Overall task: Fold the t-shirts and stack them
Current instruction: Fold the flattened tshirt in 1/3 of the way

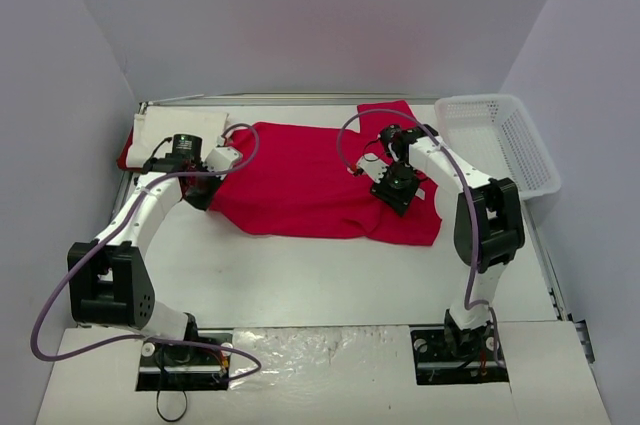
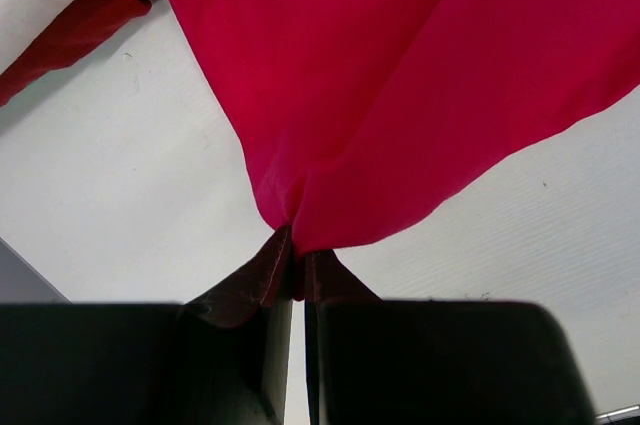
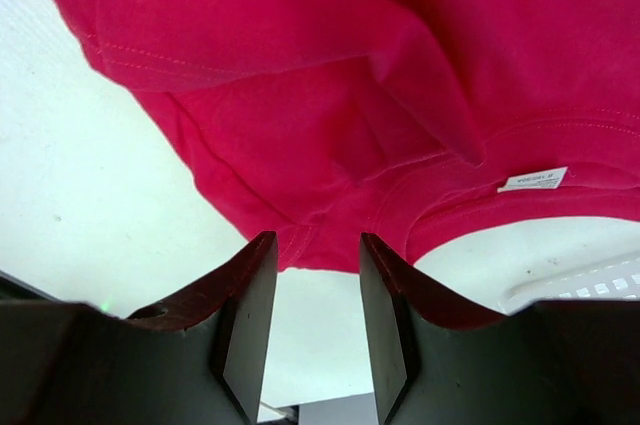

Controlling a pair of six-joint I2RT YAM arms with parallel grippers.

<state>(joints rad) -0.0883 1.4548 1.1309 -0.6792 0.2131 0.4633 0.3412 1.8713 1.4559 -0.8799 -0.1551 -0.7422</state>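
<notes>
A bright red t-shirt (image 1: 310, 180) lies spread across the middle of the table. My left gripper (image 1: 200, 188) is shut on its left edge; the left wrist view shows the cloth (image 2: 400, 95) pinched between the closed fingertips (image 2: 297, 257). My right gripper (image 1: 392, 140) is open above the shirt's far right part, near the collar. In the right wrist view the red cloth (image 3: 330, 95) with a white neck label (image 3: 533, 179) lies just past the open fingers (image 3: 262, 275). At the far left a folded white shirt (image 1: 180, 132) lies on a folded red one (image 1: 127, 153).
A white plastic lattice basket (image 1: 497, 140) stands at the far right, close to the right arm. The folded stack shows at the upper left of the left wrist view (image 2: 50, 5). Grey walls close the table on three sides.
</notes>
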